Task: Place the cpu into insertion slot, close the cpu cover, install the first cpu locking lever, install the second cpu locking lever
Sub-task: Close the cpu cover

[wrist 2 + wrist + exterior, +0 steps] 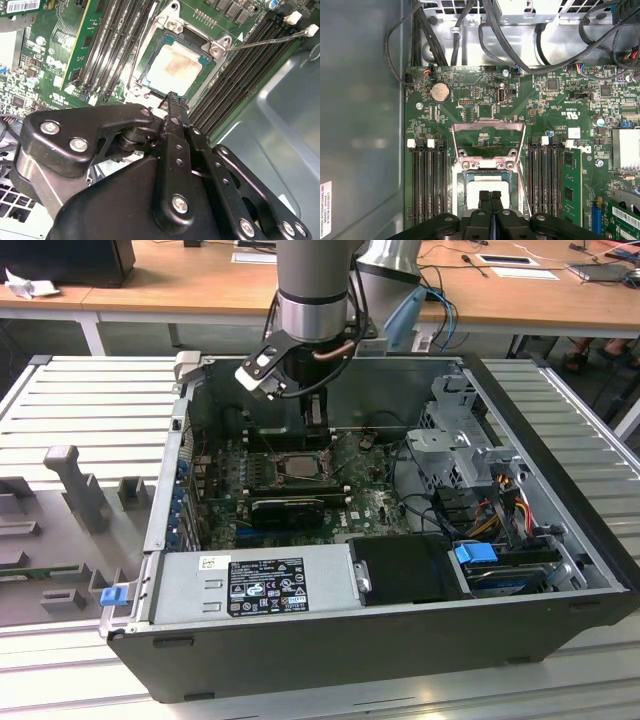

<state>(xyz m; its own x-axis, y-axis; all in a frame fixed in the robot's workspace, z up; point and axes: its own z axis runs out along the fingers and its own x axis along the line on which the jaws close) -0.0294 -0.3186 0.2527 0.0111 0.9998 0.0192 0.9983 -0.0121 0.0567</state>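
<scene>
Wooden desks point(180, 280) behind | ribbed metal table point(90, 400) | cpu point(175, 67) in insertion slot point(159, 36)

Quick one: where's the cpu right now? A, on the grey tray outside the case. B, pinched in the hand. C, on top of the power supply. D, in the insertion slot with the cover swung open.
D: the cpu lies in the insertion slot, the cpu cover is swung back off it, and the hand above is shut on nothing.
</scene>
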